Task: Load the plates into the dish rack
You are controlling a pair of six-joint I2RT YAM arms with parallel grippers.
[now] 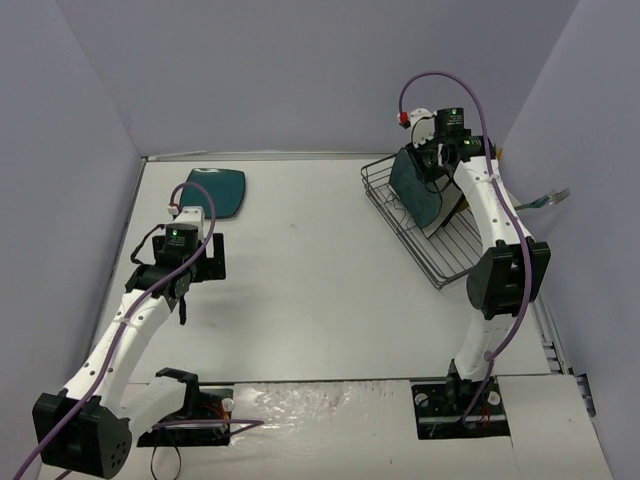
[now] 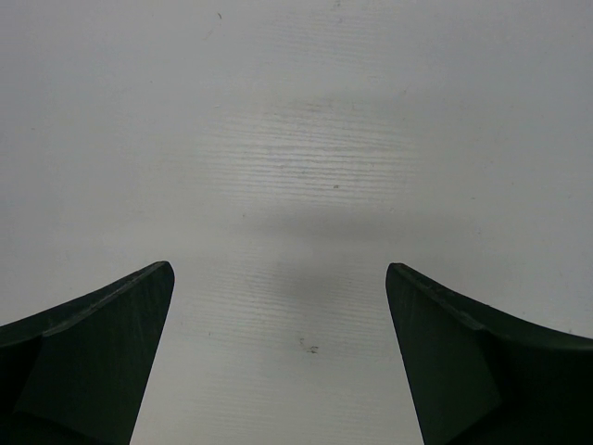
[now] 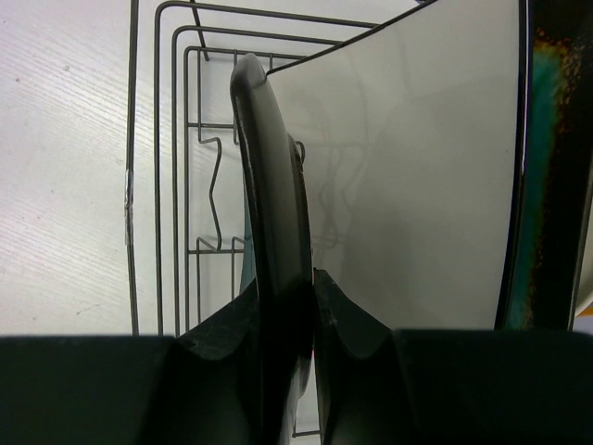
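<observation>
Top external view, starting at 9 o'clock: my left gripper [image 1: 184,300] hangs over the white table [image 1: 300,300], spread wide and holding nothing. The left wrist camera agrees, with the 2 fingertips [image 2: 120,315] far apart and only tabletop between them. 1 flat teal plate [image 1: 215,192] lies on the table at about 12 o'clock from that gripper, near it but apart, its near edge hidden behind the wrist. On the table as a whole it sits at roughly 10 o'clock.

Moving right, the dish rack [image 1: 455,250] sits at about 2 o'clock on the table, turned at an angle. My right gripper [image 1: 432,172] reaches down into it, clenched on the upper rim of the held teal plate [image 1: 412,185], which stands on edge inside the rack.

On the right wrist camera, that plate's dark rim [image 3: 273,185] runs up from between my fingers toward 12 o'clock, pinched on both faces. Rack wires and a wavy divider [image 3: 215,195] show at 9 o'clock of it. At 3 o'clock of it stands a white plate [image 3: 417,185], also on edge and just beside it; I cannot tell whether the 2 touch. Further toward 3 o'clock, at the frame's edge, is a brown-rimmed plate [image 3: 547,139] with teal glaze. I cannot tell whether the held plate's lower edge rests on the wires.
</observation>
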